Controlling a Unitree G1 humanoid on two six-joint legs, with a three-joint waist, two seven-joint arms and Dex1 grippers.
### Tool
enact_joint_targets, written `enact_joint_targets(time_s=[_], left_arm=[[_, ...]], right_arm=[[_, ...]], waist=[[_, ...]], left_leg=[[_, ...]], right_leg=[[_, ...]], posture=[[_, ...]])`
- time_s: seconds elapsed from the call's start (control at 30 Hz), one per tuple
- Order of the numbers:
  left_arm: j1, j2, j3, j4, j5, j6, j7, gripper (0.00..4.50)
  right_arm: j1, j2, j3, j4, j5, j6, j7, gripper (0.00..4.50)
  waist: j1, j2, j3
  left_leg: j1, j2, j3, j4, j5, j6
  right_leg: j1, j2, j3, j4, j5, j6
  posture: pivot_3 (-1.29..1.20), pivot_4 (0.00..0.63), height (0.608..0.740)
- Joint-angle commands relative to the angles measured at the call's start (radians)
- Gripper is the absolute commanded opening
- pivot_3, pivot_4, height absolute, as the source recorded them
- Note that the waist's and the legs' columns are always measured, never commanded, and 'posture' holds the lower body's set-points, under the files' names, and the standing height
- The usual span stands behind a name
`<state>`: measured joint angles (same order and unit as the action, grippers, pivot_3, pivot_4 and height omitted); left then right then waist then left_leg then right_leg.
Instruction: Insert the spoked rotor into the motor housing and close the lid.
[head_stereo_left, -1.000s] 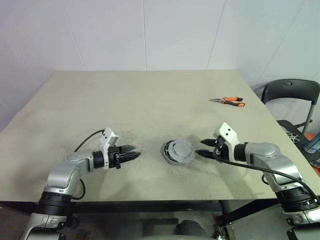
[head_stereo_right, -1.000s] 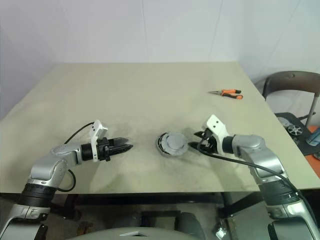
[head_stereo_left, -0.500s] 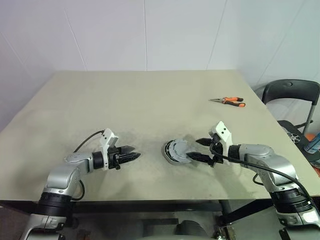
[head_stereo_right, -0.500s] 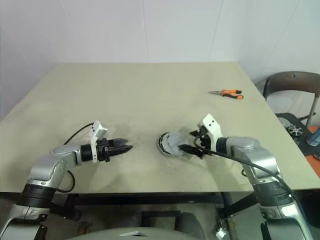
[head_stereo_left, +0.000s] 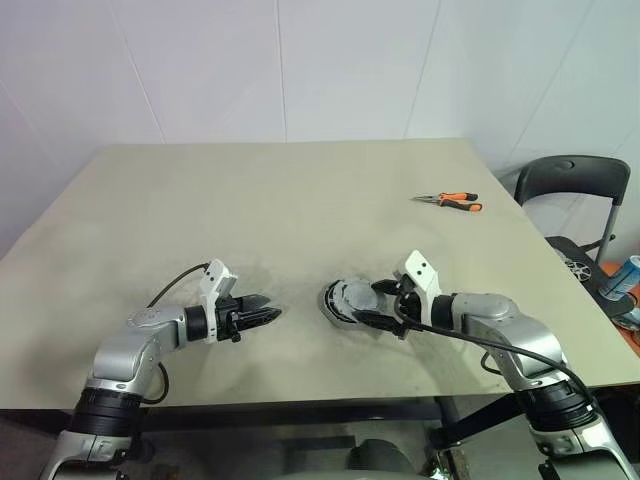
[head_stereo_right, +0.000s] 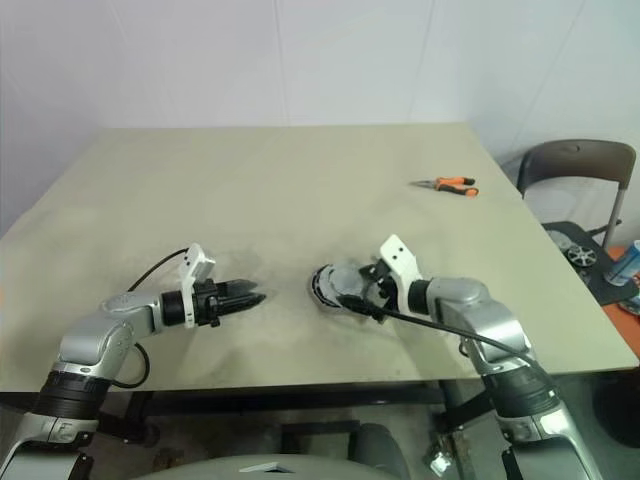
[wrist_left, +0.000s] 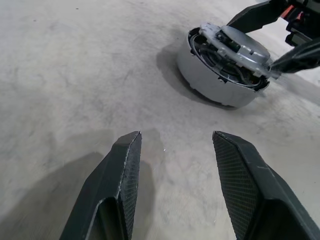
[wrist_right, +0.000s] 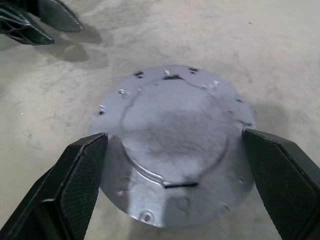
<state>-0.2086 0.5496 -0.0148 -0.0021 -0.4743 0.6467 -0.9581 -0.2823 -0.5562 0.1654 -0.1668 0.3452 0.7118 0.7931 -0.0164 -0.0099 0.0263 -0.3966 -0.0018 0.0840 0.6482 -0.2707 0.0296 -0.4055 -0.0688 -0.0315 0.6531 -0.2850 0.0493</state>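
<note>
The motor housing (wrist_left: 210, 82), a round cup with a grey outer wall, stands on the table just right of centre. The dull grey lid (wrist_right: 175, 130) lies on top of it, slightly askew, with dark inner parts showing under one edge. The spoked rotor is hidden. My right gripper (head_stereo_left: 373, 303) is open, with one finger on each side of the lid and a small gap at each. My left gripper (head_stereo_left: 266, 316) hovers low over the table to the left of the housing. It is open with nothing between its fingers (wrist_left: 127, 165).
Orange-handled pliers (head_stereo_left: 450, 201) lie at the far right of the table. A black chair (head_stereo_left: 572, 185) stands beyond the right edge, and a blue can (head_stereo_left: 618, 276) is near it. Bare tabletop (head_stereo_left: 280, 220) stretches behind and to the left of the housing.
My right gripper has moved left to the housing and opened wider, so its fingers now straddle the lid. The left arm has stayed put. The head views have shifted a little.
</note>
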Motion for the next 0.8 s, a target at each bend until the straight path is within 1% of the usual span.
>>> enact_joint_targets(time_s=[0.03, 0.2, 0.3, 0.37, 0.5, 0.63, 0.8], left_arm=[[-0.007, 0.003, 0.026, -0.03, -0.021, -0.002, 0.003, 2.41], [-0.008, 0.003, 0.024, -0.031, -0.026, -0.003, 0.01, 2.41], [-0.008, 0.003, 0.025, -0.031, -0.027, -0.005, 0.014, 2.41], [-0.007, 0.003, 0.024, -0.031, -0.027, -0.005, 0.015, 2.41], [-0.009, 0.003, 0.023, -0.029, -0.027, -0.007, 0.018, 2.41], [-0.011, 0.002, 0.022, -0.026, -0.027, -0.008, 0.022, 2.41], [-0.013, -0.004, 0.017, -0.027, -0.027, -0.008, 0.026, 2.41]], right_arm=[[-0.013, 0.021, 0.035, 0.006, -0.034, -0.04, -0.008, 4.48], [-0.017, 0.04, 0.048, 0.039, -0.08, -0.095, -0.03, 4.48], [-0.017, 0.044, 0.05, 0.061, -0.088, -0.109, -0.028, 3.87], [-0.017, 0.042, 0.052, 0.069, -0.096, -0.109, -0.031, 3.27], [-0.021, 0.045, 0.047, 0.09, -0.11, -0.118, -0.044, 3.27], [-0.038, 0.072, 0.025, 0.107, -0.094, -0.1, -0.062, 3.27], [-0.044, 0.095, 0.03, 0.118, -0.089, -0.09, -0.058, 3.27]], waist=[[0.0, 0.0, 0.0], [0.002, 0.0, 0.0], [0.002, 0.0, 0.0], [0.002, 0.0, 0.0], [0.002, 0.0, 0.0], [0.0, 0.0, 0.0], [-0.002, -0.001, -0.001]], left_leg=[[0.0, 0.0, 0.0, 0.0, 0.0, 0.0], [0.002, 0.0, 0.0, 0.0, 0.0, 0.0], [0.002, 0.0, 0.0, 0.0, 0.0, 0.0], [0.002, 0.0, 0.0, 0.0, 0.0, 0.0], [0.003, 0.0, 0.0, 0.0, 0.0, 0.0], [0.005, 0.0, 0.0, 0.001, 0.0, 0.0], [0.006, 0.0, 0.001, 0.001, 0.0, -0.001]], right_leg=[[0.0, 0.0, 0.0, 0.0, 0.0, 0.0], [0.002, 0.0, 0.0, 0.001, 0.0, 0.0], [0.002, 0.0, 0.0, 0.001, 0.0, 0.0], [0.002, 0.0, 0.0, 0.001, 0.0, 0.0], [0.002, 0.0, 0.0, 0.001, 0.0, 0.0], [0.003, 0.0, 0.0, 0.001, 0.0, 0.0], [0.003, 0.0, 0.0, 0.002, 0.001, 0.0]], posture=[[0.0, 0.0, 0.74], [0.0, 0.0, 0.74], [0.0, 0.0, 0.74], [0.0, 0.0, 0.74], [0.0, 0.0, 0.74], [0.0, 0.0, 0.74], [0.0, 0.0, 0.74]])
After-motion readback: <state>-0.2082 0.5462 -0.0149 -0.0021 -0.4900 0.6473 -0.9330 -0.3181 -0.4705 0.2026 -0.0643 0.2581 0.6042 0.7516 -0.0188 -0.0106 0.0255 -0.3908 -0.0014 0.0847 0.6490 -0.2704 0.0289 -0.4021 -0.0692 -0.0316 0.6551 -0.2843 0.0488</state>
